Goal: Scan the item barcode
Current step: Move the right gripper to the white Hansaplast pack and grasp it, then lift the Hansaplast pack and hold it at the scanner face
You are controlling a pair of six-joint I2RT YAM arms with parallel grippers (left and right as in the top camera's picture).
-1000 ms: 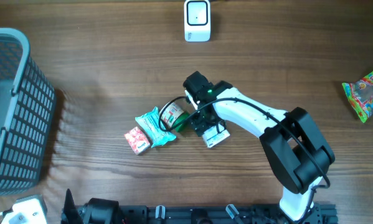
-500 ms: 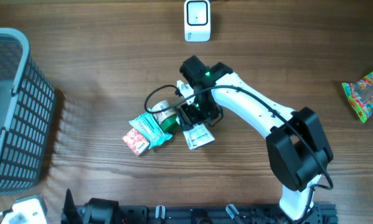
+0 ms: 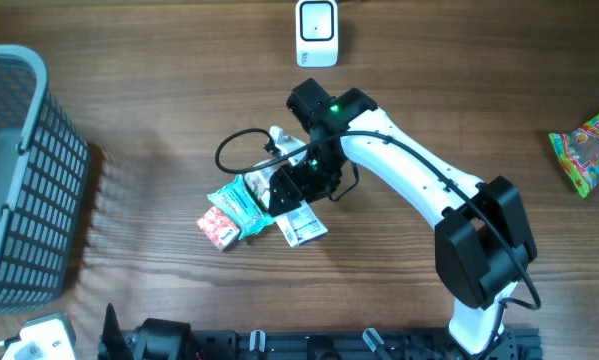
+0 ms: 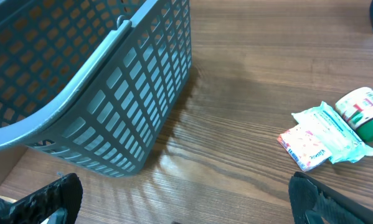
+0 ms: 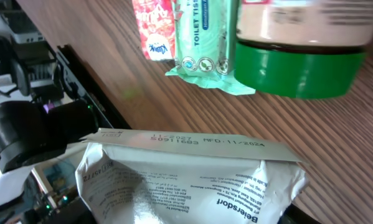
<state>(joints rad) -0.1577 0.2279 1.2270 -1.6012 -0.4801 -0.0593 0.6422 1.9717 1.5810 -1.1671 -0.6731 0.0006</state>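
Overhead, the right claw [image 3: 292, 200], pinching the white packet [image 3: 302, 229], has slid left toward the tissue pack [image 3: 238, 205].

The overhead camera looks straight down from high above the table [image 3: 159, 80] and takes in the whole top, with the teal tissue pack [image 3: 241, 205] near mid-frame. The left wrist camera sits high, well to the left of that pack beside the basket [image 4: 111, 81]. It faces slantwise across the wood, so the pack lies far off at its right edge. The right wrist camera sits close above the pack, tilted steeply down, with a white packet [image 5: 186, 180] filling its foreground. All three views share the pack and the green-lidded jar [image 5: 298, 68] touching it.
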